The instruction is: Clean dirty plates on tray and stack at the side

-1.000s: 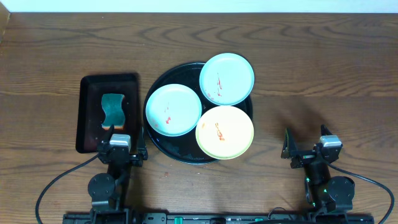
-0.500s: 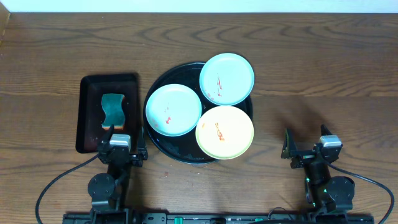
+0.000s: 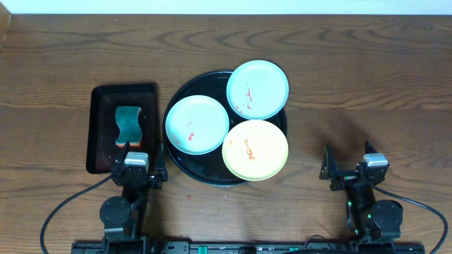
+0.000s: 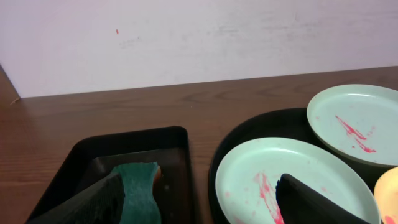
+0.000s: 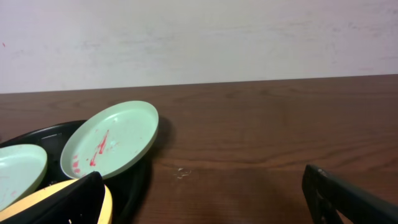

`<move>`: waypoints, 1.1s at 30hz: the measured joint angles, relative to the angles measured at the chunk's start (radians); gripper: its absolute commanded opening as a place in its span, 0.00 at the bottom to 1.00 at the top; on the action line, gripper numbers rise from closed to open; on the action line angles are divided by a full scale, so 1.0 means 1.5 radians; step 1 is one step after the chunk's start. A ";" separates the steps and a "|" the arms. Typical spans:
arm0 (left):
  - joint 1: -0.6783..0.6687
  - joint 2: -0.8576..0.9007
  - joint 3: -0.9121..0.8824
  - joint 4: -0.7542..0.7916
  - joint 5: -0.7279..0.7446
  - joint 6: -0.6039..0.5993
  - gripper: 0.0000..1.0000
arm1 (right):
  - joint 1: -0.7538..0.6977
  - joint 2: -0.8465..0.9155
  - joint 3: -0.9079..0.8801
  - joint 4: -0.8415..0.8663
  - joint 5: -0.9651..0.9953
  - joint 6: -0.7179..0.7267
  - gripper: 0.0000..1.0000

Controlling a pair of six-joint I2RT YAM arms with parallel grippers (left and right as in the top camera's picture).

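From above, both arms rest at the near edge of the worktop. The left tool stands open and empty at the near end of the small rectangular tray, and the right tool is also open and empty, well apart from the plates. The round tray carries all three plates, each with red smears: one mint plate on the left, a second mint plate at the far right, partly over the rim, and the yellow plate at the near right. The rectangular tray holds only a green sponge. No plate lies on the bare wood at the side.

In the left wrist view, the sponge lies just ahead between the spread fingers. I judge the first step is to take it. The left tool should come down straight over the sponge, grip it across its narrow waist, and keep clear of the tray wall.

In the right wrist view, the far mint plate leans a little on the round tray's rim, with bare wood to its right. I think the right tool should hold a plate by its edge during wiping, otherwise it may slide.
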 measured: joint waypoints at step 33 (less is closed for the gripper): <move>0.000 0.025 0.153 -0.190 0.006 -0.123 0.78 | 0.000 0.015 0.043 0.046 -0.077 0.111 0.99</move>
